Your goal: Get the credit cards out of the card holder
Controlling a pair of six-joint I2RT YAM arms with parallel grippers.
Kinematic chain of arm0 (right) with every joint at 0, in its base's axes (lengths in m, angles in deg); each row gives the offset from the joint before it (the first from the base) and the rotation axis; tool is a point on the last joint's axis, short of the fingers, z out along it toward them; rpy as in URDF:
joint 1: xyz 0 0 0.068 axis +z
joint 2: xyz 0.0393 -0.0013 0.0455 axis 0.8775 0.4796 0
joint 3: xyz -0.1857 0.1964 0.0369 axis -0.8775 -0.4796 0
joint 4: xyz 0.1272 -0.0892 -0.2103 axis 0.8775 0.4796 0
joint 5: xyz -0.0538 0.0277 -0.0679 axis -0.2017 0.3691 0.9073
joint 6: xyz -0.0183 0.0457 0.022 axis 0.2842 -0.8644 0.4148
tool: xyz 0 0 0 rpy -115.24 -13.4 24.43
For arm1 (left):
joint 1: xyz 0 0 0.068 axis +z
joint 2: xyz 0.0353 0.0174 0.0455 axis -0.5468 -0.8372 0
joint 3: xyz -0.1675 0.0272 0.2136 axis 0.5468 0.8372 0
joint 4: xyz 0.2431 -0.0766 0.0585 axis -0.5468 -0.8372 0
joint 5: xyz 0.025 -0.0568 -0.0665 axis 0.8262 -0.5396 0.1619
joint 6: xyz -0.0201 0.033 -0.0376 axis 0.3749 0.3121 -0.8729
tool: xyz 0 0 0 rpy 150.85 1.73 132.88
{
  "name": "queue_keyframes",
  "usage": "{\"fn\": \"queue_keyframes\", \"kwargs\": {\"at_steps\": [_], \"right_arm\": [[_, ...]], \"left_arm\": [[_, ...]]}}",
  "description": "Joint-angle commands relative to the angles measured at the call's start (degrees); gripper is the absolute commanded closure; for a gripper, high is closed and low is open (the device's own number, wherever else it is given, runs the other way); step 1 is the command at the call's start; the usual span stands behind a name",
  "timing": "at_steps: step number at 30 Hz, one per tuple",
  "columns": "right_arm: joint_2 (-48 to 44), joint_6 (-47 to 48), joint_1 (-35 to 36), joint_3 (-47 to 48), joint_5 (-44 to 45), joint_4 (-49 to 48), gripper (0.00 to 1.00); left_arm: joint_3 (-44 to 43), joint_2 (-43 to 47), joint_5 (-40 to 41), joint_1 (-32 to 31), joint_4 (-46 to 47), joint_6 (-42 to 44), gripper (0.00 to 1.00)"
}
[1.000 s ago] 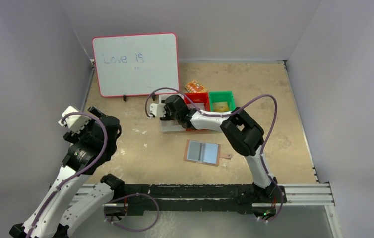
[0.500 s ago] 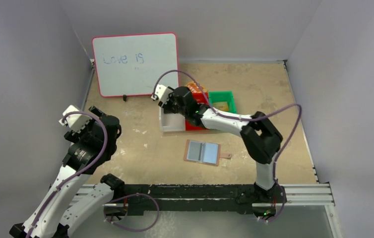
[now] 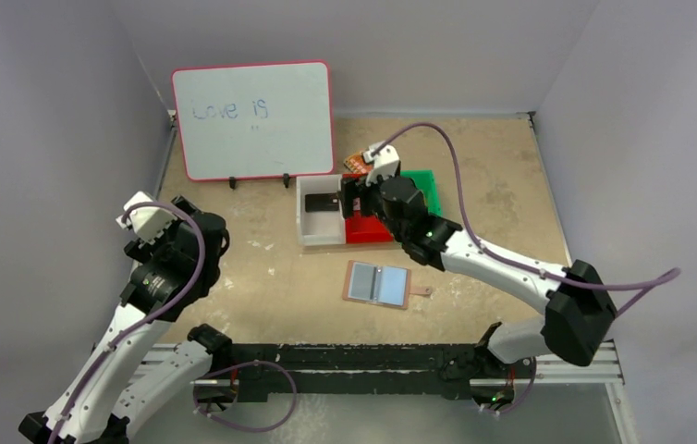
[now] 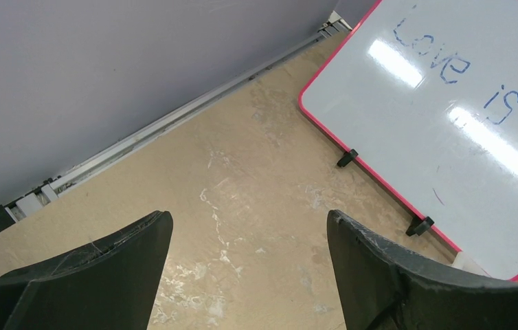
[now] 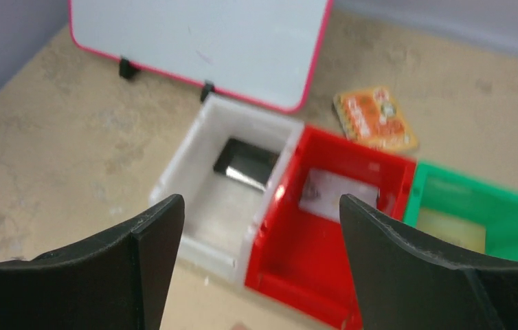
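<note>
On the far side of the beige worktop (image 3: 262, 268), a white plastic bin (image 5: 194, 199) collects a dark card (image 5: 246, 163), with the right fingers (image 5: 139, 268) spread and empty above it. Nearer, the tan folding card holder (image 3: 378, 284) lies opened flat with its pockets exposed. The left fingers (image 4: 105, 275) idle, released.

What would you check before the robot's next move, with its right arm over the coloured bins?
1. right gripper open and empty: ok.
2. left gripper open, holding nothing: ok.
3. card holder lying open on the table: ok.
4. Any cards left inside the card holder: cannot tell.
5. dark card lying inside the white bin: ok.
</note>
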Motion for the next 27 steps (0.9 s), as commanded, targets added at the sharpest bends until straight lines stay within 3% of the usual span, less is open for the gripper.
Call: {"fn": "queue_keyframes", "kwargs": {"at_steps": [1,5,13,17,23,27], "right_arm": [[-8.56,-16.94,-0.18,-10.11,-0.2,2.3,0.13],[-15.41,-29.05,-0.15,-18.54,-5.85,2.32,0.08],[-18.57,-41.94,0.46,-27.6,-13.92,6.0,0.17],[-15.86,-48.7,8.44,-26.83,-4.46,10.5,0.2],[-6.19,-57.88,20.95,-14.16,17.06,30.88,0.2],[-3.1,-59.27,22.32,-9.96,20.08,35.92,0.2]], "left_arm": [[0.55,-0.62,-0.17,0.48,2.43,1.62,0.17],[0.98,-1.62,-2.01,0.45,3.53,2.92,0.17],[0.76,-5.46,-5.9,0.52,5.37,6.6,0.16],[0.0,-7.27,-8.72,0.48,5.67,9.39,0.12],[0.68,-7.43,-12.91,0.45,7.55,12.02,0.11],[1.05,-8.21,-13.72,0.51,8.44,12.77,0.11]]}}
